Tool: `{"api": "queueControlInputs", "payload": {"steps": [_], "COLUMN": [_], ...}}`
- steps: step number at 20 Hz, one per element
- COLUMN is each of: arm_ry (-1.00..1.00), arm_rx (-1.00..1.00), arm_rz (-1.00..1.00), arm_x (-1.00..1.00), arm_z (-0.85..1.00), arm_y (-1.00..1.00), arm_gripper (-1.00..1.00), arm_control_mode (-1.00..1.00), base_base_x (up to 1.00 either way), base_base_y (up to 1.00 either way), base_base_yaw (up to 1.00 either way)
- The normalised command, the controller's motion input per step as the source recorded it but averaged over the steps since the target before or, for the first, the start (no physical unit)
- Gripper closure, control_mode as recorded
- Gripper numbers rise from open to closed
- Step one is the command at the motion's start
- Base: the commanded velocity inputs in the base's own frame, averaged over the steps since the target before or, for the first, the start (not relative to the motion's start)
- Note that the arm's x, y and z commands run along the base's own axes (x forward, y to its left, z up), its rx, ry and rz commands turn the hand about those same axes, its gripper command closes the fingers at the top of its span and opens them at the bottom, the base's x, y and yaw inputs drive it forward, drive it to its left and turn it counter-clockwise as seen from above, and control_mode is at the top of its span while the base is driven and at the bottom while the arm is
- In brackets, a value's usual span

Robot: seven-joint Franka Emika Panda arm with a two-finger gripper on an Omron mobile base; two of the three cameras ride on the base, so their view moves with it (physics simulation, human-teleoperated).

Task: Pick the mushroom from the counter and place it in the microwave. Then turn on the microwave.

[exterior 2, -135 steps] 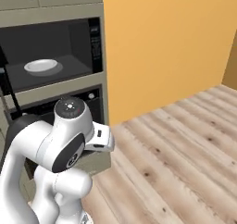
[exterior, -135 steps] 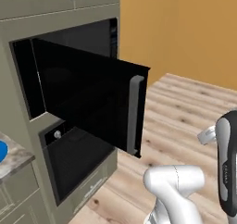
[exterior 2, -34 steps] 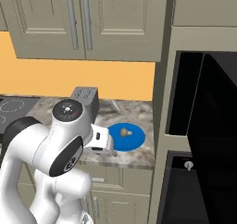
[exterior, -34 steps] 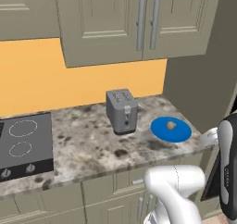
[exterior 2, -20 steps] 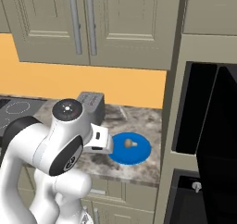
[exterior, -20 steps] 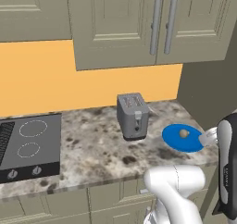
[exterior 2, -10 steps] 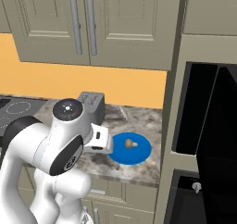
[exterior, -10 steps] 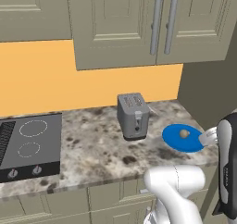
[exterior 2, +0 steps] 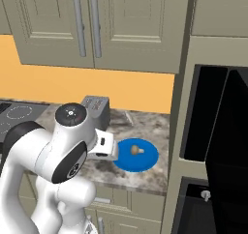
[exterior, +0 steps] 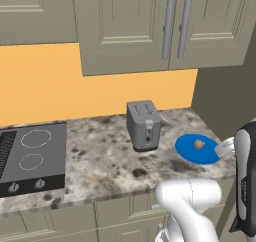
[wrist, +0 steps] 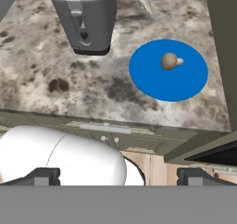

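mushroom (wrist: 170, 61) lying on blue plate (wrist: 148, 75), toaster (wrist: 85, 17) beside; gripper (wrist: 118, 177) wide open, empty

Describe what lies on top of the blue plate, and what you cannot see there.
One small tan mushroom lies on the blue plate, a little off its middle, stem pointing sideways. The plate rests on the counter beside the toaster. The mushroom's underside and the plate beneath it are covered.

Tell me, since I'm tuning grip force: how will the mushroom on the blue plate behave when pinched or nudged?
The mushroom is tiny beside the toaster, so it is probably very light and needs little force. Its rounded cap lies sideways on the smooth plate, so a nudge may roll or skid it. The open tool could easily knock it aside before closing.
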Motion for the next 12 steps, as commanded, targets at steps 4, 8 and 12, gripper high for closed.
{"api": "queueControlInputs", "payload": {"steps": [4, 8, 12], "arm_ry": [0.00, 0.10, 0.06], "arm_rx": [0.00, 0.00, -0.02], "arm_rz": [-0.04, -0.16, -0.18], "arm_x": [0.03, 0.20, 0.26], "arm_z": [0.00, 0.02, 0.01], "arm_y": [-0.03, -0.05, 0.00], "arm_gripper": [-1.00, -1.00, -1.00], "arm_control_mode": [-1.00, -1.00, -1.00], "base_base_x": [0.00, 0.00, 0.00], "base_base_y": [0.00, 0.00, 0.00], "base_base_yaw": [0.00, 0.00, 0.00]}}
